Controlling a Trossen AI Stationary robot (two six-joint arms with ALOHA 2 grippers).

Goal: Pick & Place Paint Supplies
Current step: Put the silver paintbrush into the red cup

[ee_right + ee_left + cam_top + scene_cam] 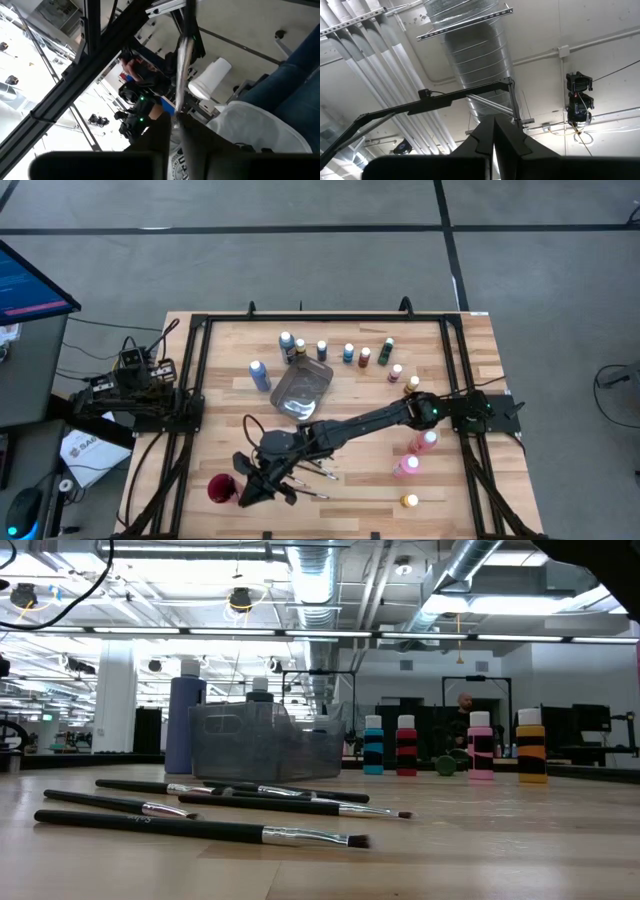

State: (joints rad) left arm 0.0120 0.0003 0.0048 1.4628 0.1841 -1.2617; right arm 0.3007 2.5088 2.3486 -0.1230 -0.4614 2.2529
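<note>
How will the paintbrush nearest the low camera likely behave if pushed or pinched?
The nearest paintbrush looks thin and round-handled, lying flat on the table, so a nudge would probably roll it. Its dark handle seems rigid, so likely stiff and light. The shiny ferrule may slip in a claw.

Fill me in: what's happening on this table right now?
The right arm reaches across the table, its claw pinching a paintbrush close to the red cup. More paintbrushes lie loose on the wood nearby. Paint bottles stand along the far side around the grey plastic tray. The left arm waits folded at the table's left edge, claw shut.
</note>
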